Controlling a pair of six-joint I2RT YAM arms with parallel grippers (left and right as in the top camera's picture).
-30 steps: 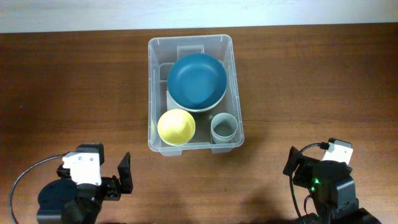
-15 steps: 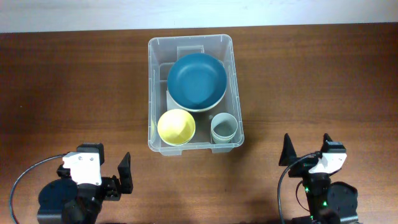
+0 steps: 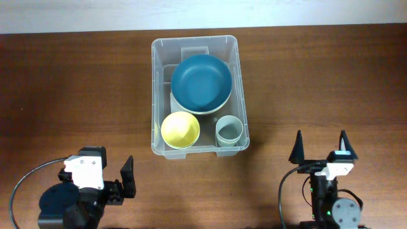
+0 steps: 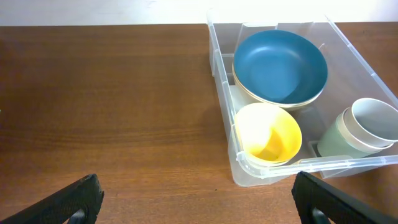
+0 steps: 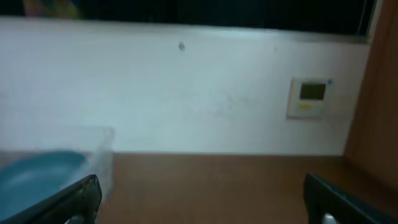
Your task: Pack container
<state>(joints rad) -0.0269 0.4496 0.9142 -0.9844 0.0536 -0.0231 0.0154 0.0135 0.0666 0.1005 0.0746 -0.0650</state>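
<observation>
The clear plastic container (image 3: 156, 95) stands at the table's middle back. Inside it a blue bowl (image 3: 201, 83) rests on a pale bowl, with a yellow bowl (image 3: 180, 130) and a grey-green cup (image 3: 229, 130) at its near end. In the left wrist view the container (image 4: 224, 93) holds the same blue bowl (image 4: 280, 65), yellow bowl (image 4: 268, 134) and cup (image 4: 360, 127). My left gripper (image 3: 117, 175) is open and empty at the front left. My right gripper (image 3: 320, 147) is open and empty at the front right, pointing away from me. The right wrist view is blurred.
Brown wooden table (image 3: 76, 89) all round the container. A white wall (image 5: 186, 93) with a small wall panel (image 5: 311, 96) lies beyond the table in the right wrist view.
My right arm has folded back and turned, so its open fingers now point toward the far side. The left arm and the container's contents have not moved.
</observation>
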